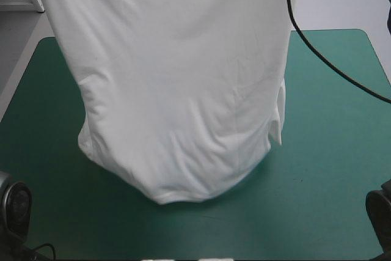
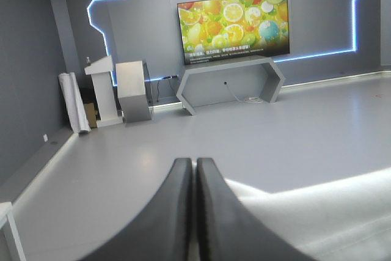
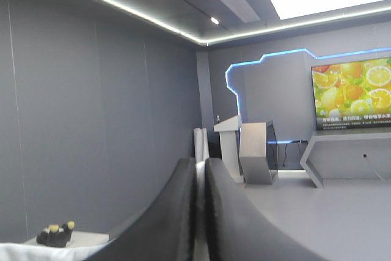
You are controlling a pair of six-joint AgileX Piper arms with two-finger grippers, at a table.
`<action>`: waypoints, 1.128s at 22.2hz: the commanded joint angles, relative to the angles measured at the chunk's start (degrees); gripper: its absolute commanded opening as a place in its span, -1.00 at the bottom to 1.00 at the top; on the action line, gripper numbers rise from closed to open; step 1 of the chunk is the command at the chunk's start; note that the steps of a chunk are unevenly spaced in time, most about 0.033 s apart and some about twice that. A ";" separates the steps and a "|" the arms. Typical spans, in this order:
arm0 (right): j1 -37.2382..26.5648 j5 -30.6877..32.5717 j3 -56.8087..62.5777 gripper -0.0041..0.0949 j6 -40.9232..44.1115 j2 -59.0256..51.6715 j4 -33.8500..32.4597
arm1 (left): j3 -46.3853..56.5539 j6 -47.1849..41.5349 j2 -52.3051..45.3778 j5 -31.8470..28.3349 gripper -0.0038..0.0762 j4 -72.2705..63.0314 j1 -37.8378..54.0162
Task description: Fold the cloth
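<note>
Both up: L hand (image 2: 193, 162), R hand (image 3: 200, 162) pinch T-shirt (image 1: 177, 90); hangs, long axis vert.

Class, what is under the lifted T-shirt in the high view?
The teal-green cover shows below and beside the T-shirt; the cover's middle and far part are hidden behind it.

Bright, even overhead light; the T-shirt (image 1: 177, 90) throws a faint (soft-edged) shadow on the teal-green cover (image 1: 330, 151).

table (image 1: 330, 169): teal-green cover lies flat and smooth, both rounded far corners in view. white-framed unit (image 1: 18, 3) sits just past the far-left corner, off the table; can't tell what it is.
</note>
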 commanded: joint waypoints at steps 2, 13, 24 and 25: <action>-0.06 -8.66 -1.22 -0.95 -0.41 -4.12 -0.29 | -4.54 2.13 -2.78 -6.56 -0.93 -0.71 -0.28; -0.27 18.06 -0.46 -0.95 9.43 8.14 -15.71 | 5.05 3.51 4.80 1.62 -0.93 -7.85 -0.28; 1.47 42.47 0.43 -0.95 10.59 31.49 -10.08 | 32.89 3.51 16.27 5.82 -0.93 -10.39 -0.28; 2.29 42.47 0.55 -0.95 10.59 30.99 -10.35 | 34.89 3.51 15.76 5.38 -0.93 -10.20 -0.28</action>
